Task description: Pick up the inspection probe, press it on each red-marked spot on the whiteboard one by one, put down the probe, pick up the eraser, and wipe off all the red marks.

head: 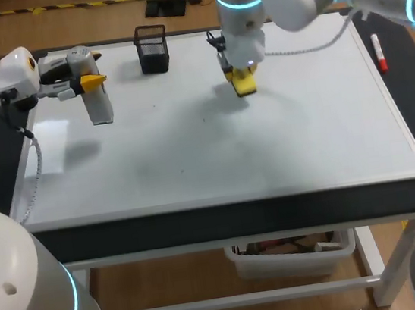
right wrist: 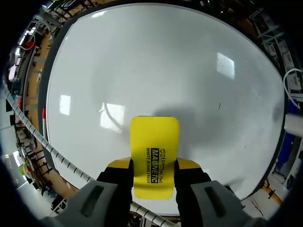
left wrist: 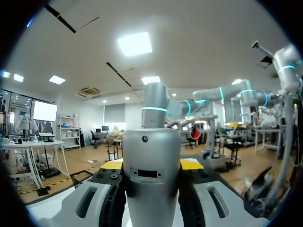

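My left gripper [head: 91, 82] hangs over the whiteboard's [head: 267, 139] far left corner, shut on the silver-grey inspection probe [head: 99, 104], which hangs upright. In the left wrist view the probe [left wrist: 151, 175] fills the gap between the yellow-tipped fingers of that gripper [left wrist: 151, 164]. My right gripper [head: 239, 70] points down at the board's far middle, shut on the yellow eraser [head: 245, 83]. The right wrist view shows the eraser [right wrist: 155, 137] clamped in this gripper [right wrist: 154, 165], close over the whiteboard [right wrist: 165, 66]; I cannot tell whether it touches. No red marks show on the board.
A black mesh pen holder [head: 152, 49] stands at the board's far edge, between the two grippers. A red marker [head: 379, 52] lies on the dark table strip to the right of the board. A cable trails from the left arm along the board's left edge.
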`<state>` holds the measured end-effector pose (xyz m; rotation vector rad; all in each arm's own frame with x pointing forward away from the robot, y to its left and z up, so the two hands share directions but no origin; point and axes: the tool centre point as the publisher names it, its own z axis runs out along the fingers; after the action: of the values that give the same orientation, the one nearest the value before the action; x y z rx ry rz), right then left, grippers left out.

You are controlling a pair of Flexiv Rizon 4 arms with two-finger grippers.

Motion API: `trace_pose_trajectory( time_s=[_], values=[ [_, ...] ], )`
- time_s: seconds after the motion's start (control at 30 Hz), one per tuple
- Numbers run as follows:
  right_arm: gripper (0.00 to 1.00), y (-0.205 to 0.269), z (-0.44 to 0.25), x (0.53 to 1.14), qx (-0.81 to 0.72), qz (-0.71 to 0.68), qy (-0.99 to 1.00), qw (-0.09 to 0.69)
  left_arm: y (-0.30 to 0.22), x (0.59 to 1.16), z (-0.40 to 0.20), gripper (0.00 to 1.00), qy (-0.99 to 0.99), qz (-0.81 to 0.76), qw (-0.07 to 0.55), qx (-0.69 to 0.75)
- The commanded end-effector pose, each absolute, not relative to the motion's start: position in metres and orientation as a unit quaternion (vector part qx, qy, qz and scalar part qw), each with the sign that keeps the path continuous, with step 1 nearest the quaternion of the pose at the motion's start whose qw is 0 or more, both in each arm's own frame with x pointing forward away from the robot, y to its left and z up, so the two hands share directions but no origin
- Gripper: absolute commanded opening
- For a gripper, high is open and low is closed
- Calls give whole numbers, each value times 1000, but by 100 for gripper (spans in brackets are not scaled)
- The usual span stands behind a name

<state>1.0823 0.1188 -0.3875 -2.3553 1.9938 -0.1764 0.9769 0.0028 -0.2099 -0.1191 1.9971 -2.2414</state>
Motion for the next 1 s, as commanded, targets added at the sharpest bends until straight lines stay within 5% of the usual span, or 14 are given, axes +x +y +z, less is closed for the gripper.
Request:
trace_pose_trajectory(
  time_s=[0.03, 1.0],
  values=[
    [0, 134, -391, 1146, -754, -16, 656, -15, 2, 976, -209, 0, 663, -744, 71, -40],
    [0, 167, -414, 1224, -703, 40, 709, -44, 2, 976, -209, 0, 663, -744, 71, -40]
  ],
)
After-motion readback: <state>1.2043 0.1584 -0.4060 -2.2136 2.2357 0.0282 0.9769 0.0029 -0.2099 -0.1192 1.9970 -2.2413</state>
